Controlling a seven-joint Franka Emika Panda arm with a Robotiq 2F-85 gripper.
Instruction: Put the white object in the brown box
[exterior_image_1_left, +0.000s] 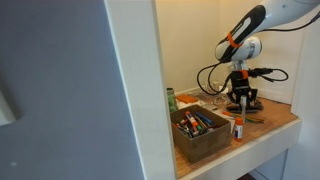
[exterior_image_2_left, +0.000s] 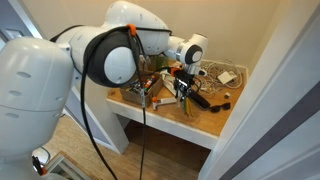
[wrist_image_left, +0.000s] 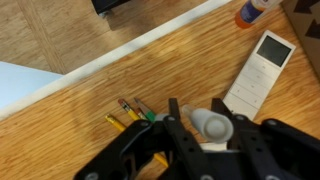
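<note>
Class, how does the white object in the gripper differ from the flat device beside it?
The white object is small and rounded; the device is flat and rectangular. The white object sits between the fingers of the gripper; the device lies free on the table. Both are white.

We see a wood-top desk (exterior_image_1_left: 275, 118) w/ white front edge, set in a nook btwn cream walls (exterior_image_1_left: 190, 40), warm light inside. A white post (exterior_image_1_left: 135, 90) & grey panel (exterior_image_1_left: 55, 90) stand up front. Tan wood floor (exterior_image_2_left: 150, 160) below.
</note>
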